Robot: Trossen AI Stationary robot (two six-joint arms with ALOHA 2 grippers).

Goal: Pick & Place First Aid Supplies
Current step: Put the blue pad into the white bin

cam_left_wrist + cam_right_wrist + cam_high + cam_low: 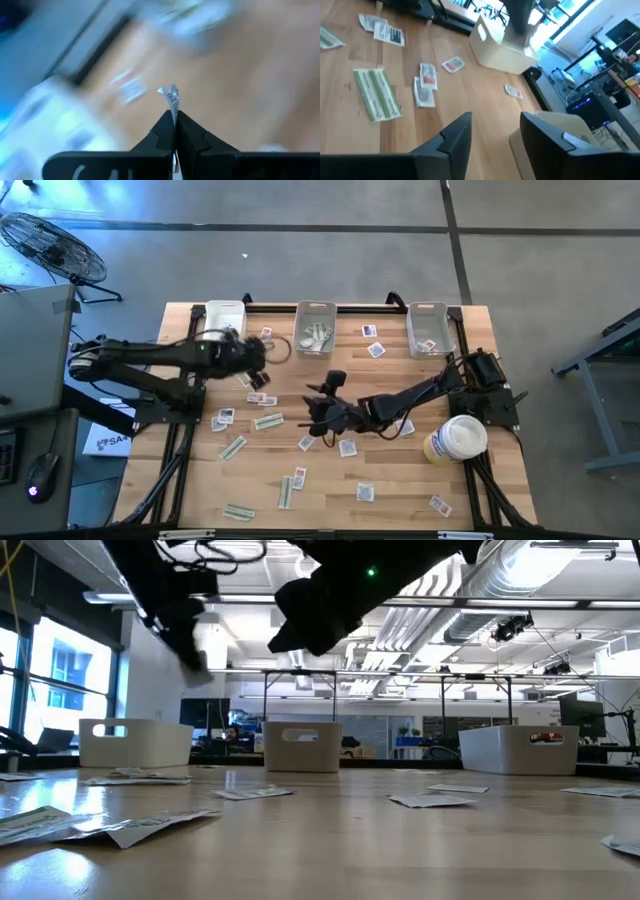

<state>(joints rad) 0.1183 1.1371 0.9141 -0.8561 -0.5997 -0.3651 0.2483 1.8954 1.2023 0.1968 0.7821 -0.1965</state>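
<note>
My left claw [174,131] is pinched tight on a white packet [172,97], hanging above the bench [400,480] near the left bin [222,315]. It's thin, limp paper: an edge grip should serve, though I'd guess it could slide out. My right claw [492,134] is spread, carrying nothing, mid-bench over scattered packets [425,85]. Light stuff, probably wants a flat, low pinch.
</note>
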